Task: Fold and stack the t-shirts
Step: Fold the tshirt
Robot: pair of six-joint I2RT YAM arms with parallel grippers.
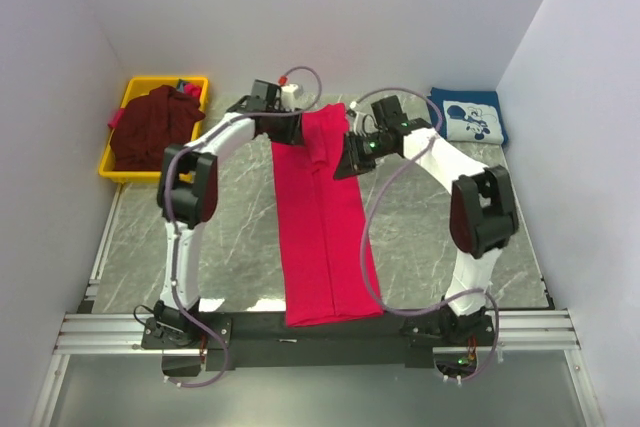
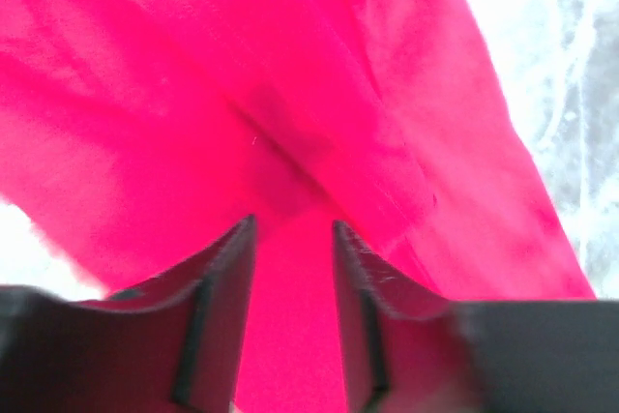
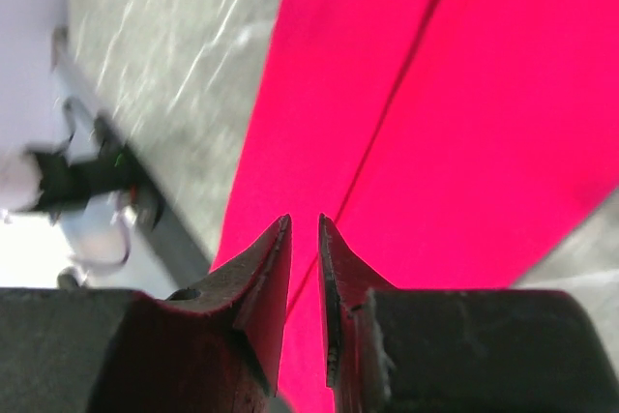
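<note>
Black fingers of the left gripper (image 2: 290, 224) fill the bottom of the left wrist view, very close to the lens and blurred. They stand clearly apart, and the crimson-red t-shirt (image 2: 193, 94) shows in the gap between them. A dark crease in the cloth runs toward that gap. I cannot tell whether the fingers touch the fabric.

Fingers of the right gripper (image 3: 303, 221) are drawn almost together, with only a thin slit between the tips. Red cloth shows through the slit, but whether any of it is pinched cannot be told. Beyond the tips the shirt lies flat, with a long straight fold line running down it.

From the overhead camera, the red t-shirt is a long narrow strip folded lengthwise. It runs down the middle of the grey marble-patterned table (image 1: 220, 247), from the far side to the near edge. Its near end overlaps the dark base plate (image 1: 260, 327) between the two arm bases. Both arms reach to its far end, the left gripper at the far left corner, the right gripper at the right edge (a small flap of cloth lies folded between them).

At the far right corner a navy t-shirt (image 1: 472, 119) lies folded in a neat rectangle, white cartoon print facing up. At the far left a dark maroon t-shirt (image 1: 150, 127) is heaped in a yellow bin (image 1: 165, 80).
</note>
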